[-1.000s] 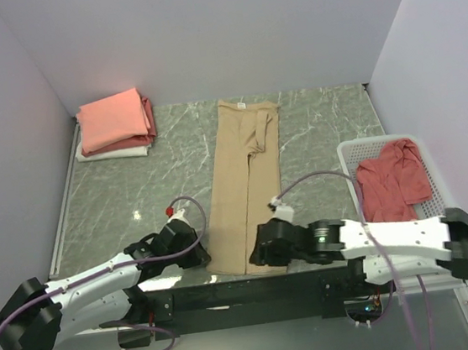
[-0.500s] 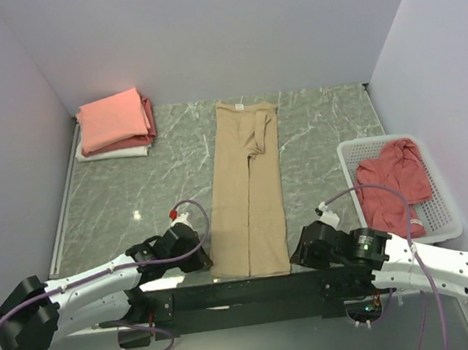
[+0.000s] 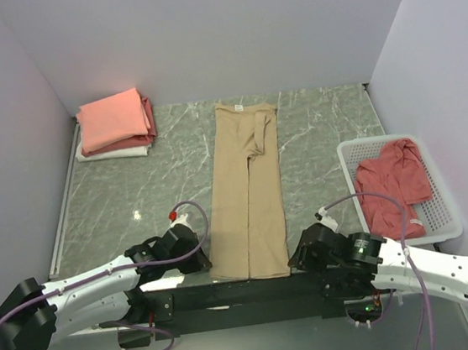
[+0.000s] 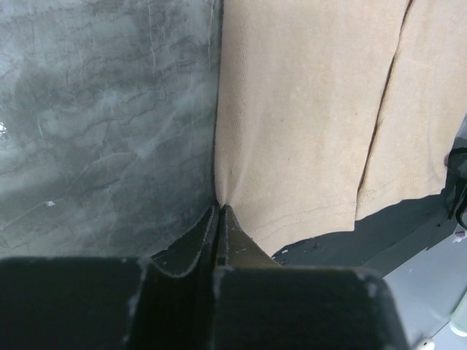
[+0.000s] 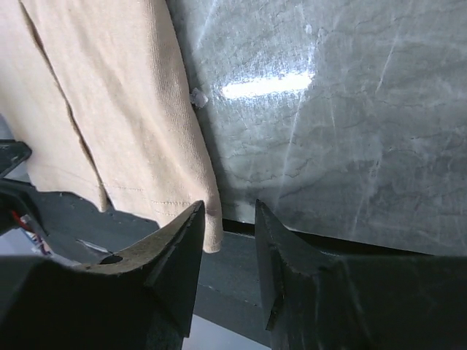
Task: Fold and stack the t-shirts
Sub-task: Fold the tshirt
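A tan t-shirt (image 3: pixel 247 190), folded into a long strip, lies down the middle of the marble desk (image 3: pixel 135 195), its hem at the near edge. The left wrist view shows the left gripper (image 4: pixel 219 211), jaws closed, pinching the hem's left corner. The right wrist view shows the right gripper (image 5: pixel 228 208), jaws apart, at the hem's right corner. The overhead view alone takes in the folded t-shirts (image 3: pixel 114 125) stacked in the far left corner and a dusty red t-shirt (image 3: pixel 395 178) crumpled in a white basket (image 3: pixel 443 227) at the right edge.
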Controlling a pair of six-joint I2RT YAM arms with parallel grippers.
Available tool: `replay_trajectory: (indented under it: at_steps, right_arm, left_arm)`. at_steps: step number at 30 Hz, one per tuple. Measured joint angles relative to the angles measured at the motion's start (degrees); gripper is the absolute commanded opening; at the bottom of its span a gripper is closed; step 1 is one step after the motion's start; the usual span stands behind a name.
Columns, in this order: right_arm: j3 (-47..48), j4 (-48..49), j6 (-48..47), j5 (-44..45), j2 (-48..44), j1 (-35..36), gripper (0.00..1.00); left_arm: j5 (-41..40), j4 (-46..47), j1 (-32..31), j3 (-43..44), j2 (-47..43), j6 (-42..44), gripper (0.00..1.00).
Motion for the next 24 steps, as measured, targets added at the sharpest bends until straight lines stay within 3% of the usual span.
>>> replay_trajectory:
  at_steps: [8, 19, 24]
  right_arm:
    - [-1.38, 0.79, 0.26, -1.29, -2.75, 0.00, 0.36]
    - [-1.57, 6.38, -0.44, -5.46, 2.97, 0.11, 0.36]
    - [-1.60, 6.54, -0.72, -6.03, 3.17, 0.11, 0.34]
  left_arm:
    - [0.09, -0.57, -0.24, 0.00, -0.79, -0.33, 0.29]
    - [0.11, -5.25, -1.40, -3.10, -9.25, -5.86, 0.33]
    - [0.72, -4.68, -1.84, -3.39, -8.79, -6.93, 0.32]
